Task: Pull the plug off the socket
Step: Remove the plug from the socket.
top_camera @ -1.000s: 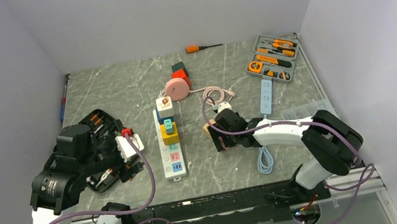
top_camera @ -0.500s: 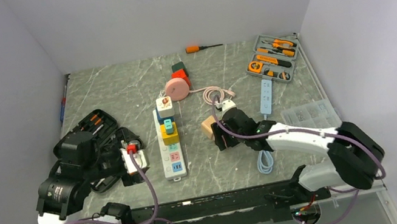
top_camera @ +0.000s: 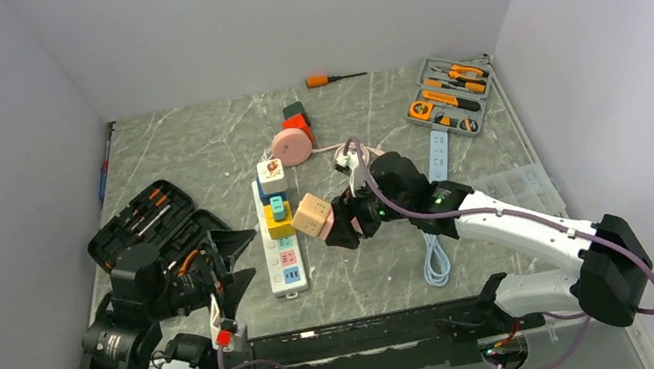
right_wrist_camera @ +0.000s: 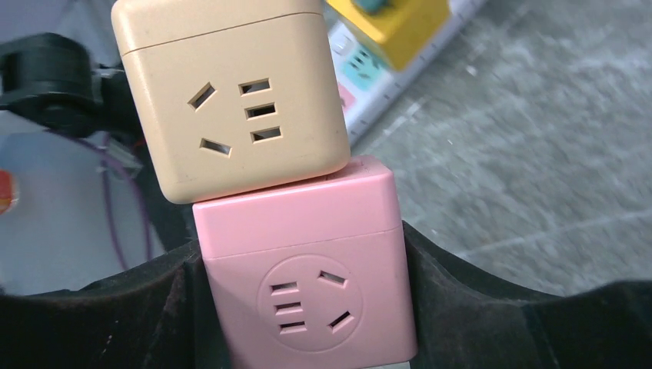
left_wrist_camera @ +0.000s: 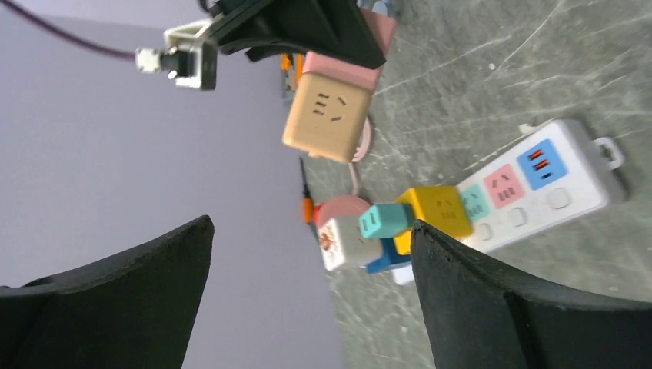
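Right gripper (right_wrist_camera: 304,304) clamping pink cube (right_wrist_camera: 307,231), base cropped, tan cube (right_wrist_camera: 231,92) atop

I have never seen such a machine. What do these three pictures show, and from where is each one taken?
Two robot arms are bolted at the near edge of a table. One picture looks down from above; the other two come from a small camera on each wrist. On the table lie a white power strip carrying coloured plugs, a black tool kit, a grey tool kit, a screwdriver and a blue cable. The right tool grips a pink cube socket, with a beige cube joined to it. The left tool is open and holds nothing.
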Tool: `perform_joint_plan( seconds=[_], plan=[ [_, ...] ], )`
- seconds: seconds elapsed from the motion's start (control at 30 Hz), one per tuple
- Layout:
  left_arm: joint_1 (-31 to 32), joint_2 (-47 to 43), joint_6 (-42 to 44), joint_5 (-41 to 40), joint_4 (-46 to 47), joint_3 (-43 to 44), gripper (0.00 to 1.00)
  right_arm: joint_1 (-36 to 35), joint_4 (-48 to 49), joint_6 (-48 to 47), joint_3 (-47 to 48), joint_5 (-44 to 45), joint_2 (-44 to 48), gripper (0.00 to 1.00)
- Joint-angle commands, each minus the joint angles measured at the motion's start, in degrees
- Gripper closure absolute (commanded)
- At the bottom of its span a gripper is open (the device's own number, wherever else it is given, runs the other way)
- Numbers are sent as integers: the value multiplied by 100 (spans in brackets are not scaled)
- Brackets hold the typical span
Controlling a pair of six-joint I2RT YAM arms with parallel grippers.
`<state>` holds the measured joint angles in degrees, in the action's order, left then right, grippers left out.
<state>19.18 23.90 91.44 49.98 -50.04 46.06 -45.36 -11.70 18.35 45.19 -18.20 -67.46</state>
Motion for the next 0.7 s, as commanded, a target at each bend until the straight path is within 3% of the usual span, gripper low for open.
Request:
perform_joint_plan(
  seconds=[0.0,0.1,0.37,0.67],
  plan=[
    [51,443,1784,475,-37,139,1,-12,174,-178,786,-973,85,90],
    [283,770,1741,364,350,229,0,-7,94,-203,1040,-1197,-2,91],
    [1637,1585,802,-732,1671,490,1,-62,-226,-413,1449,-1335,-121,91],
    [2034,2008,861,-1239,1725,622,1,-298,-649,-620,1787,-1326,-223,94]
  ],
)
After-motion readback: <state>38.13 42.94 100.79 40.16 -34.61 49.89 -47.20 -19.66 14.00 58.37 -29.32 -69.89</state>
